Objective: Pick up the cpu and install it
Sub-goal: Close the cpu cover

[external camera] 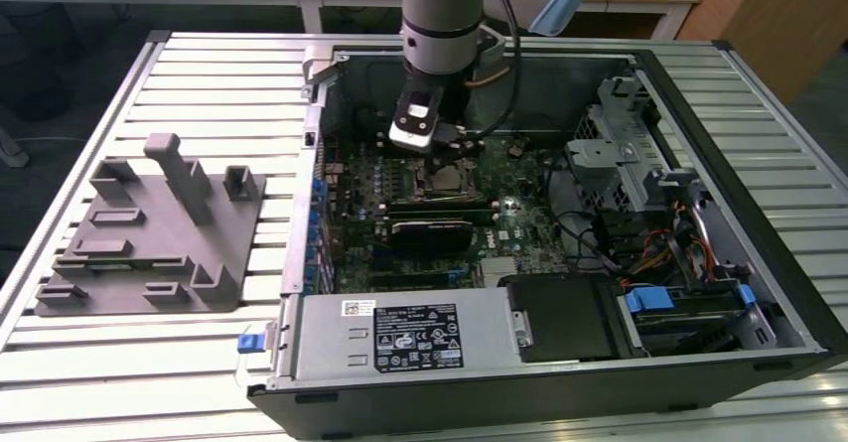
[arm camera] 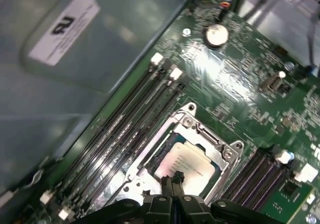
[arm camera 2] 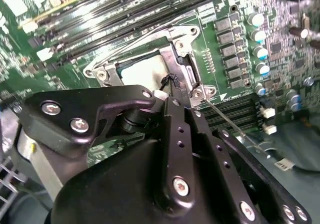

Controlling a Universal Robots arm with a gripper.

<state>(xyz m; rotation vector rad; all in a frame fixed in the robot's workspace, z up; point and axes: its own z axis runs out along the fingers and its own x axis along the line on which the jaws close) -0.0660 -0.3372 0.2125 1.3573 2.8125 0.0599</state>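
Gripper (arm camera: 172,180) low inside the open computer case (external camera: 792,293), I had my two fingers pressed together with nothing between them. Their tips sat at one edge of the cpu (arm camera: 192,163). The cpu lay pale and flat inside the socket frame (arm camera: 207,134) on the motherboard (arm camera: 235,68), with the memory slots (arm camera: 127,121) running alongside. It was not in my grasp. In the second wrist view the same closed tips (arm camera 2: 172,82) stood at the rim of the cpu (arm camera 2: 142,72), but I could not tell whether they touched the metal top or hung just above it.

The grey plastic fixture (external camera: 146,233) stood well apart, out on the slatted table (external camera: 79,363) at the exterior view's left.

I judged the pick-up done and the install itself in hand, at its seating end, with the chip in its place and my tips at its edge. The thin metal lever (arm camera 2: 227,118) beside the frame seemed to stand clear of the board. I took that to mean the socket was not yet latched.

Any move from there called for a light, straight touch. The chip needed to lie flat and square within the frame before anything bore down on it, and a sideways nudge from closed tips could have skewed it in its seat. The cramped case also asked for a clean path past the cables (external camera: 497,84) near my wrist.
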